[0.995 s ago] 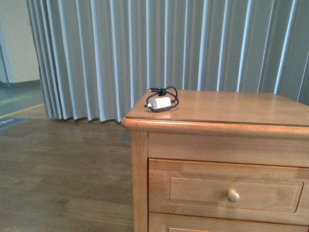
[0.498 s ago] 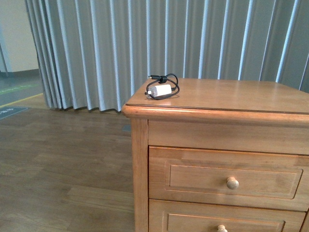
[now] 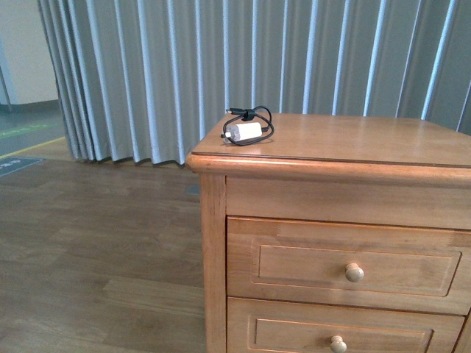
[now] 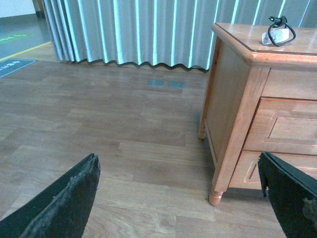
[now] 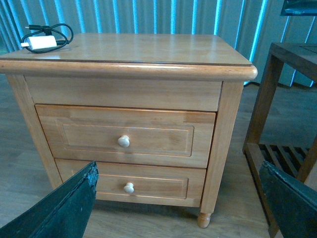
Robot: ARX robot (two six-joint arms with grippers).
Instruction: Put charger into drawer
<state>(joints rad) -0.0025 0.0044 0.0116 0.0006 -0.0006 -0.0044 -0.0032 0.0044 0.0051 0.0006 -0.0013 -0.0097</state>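
Lower knob (image 3: 338, 343) newly visible, white charger (image 3: 243, 132) with looped black cable, both end effectors (image 4: 177, 161) (image 5: 178, 168) spread

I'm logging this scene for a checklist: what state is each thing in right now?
charger: lying on the cabinet top, cable coiled.
upper drawer: shut.
lower drawer: shut.
left gripper: jaws open, empty.
right gripper: jaws open, empty.

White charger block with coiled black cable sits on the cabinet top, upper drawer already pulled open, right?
No: the taller upper drawer is shut, flush with the light-brown wooden cabinet front, per the right wrist view. The white charger does sit on the cabinet top.
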